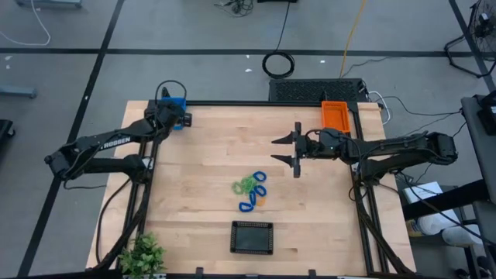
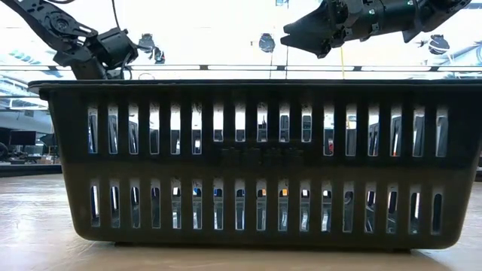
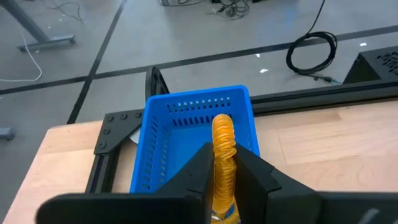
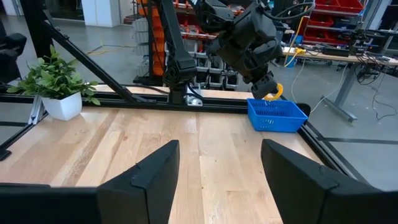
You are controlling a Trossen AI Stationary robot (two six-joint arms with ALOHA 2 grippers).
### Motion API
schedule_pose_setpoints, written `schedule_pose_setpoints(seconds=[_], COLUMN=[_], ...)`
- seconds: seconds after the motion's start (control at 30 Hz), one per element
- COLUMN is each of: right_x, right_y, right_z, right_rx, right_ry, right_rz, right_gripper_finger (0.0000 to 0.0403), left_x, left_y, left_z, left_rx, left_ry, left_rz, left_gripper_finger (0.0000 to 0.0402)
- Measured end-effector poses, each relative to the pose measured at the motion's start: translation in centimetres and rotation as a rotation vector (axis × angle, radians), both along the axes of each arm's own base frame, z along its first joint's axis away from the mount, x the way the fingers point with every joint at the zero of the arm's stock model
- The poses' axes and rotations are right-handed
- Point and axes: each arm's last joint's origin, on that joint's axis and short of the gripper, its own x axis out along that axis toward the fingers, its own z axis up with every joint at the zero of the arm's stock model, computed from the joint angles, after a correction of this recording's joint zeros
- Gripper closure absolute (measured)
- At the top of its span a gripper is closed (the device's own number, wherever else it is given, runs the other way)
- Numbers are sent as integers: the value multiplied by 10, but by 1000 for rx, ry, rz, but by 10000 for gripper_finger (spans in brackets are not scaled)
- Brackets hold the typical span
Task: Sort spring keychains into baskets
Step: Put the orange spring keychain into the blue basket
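Release of a sorted piece. The left gripper hangs over the bright blue slotted plastic basket at the far left corner of the pale wooden table, its two dark fingers closed on an orange-yellow coiled plastic spring keychain whose free end dangles toward the basket's interior; in the right wrist view the same coil shows just above the basket's rim. To do this step well, the jaws should part only while the coil hangs wholly inside the walls, since a springy loop may bounce or catch on the rim, and the arm should rise straight up afterwards. The right gripper waits above the table's middle with its fingers spread wide and nothing between them. The remaining blue, green and orange coils lie heaped near the centre, between the bright orange rectangular basket and the black mesh-walled basket.
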Motion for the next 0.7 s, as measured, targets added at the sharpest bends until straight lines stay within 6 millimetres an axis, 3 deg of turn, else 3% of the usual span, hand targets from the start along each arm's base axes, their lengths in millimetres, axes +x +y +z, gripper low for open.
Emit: schedule_pose_setpoints(seconds=[0.7], right_x=[0], right_y=[0], right_z=[0], right_rx=[1], right_ry=[2], right_rz=[0], right_gripper_finger=[191], left_x=[-1], left_y=[0], left_z=[-1], left_rx=[-6], left_ry=[-2], left_rz=[10], left_gripper_finger=[335])
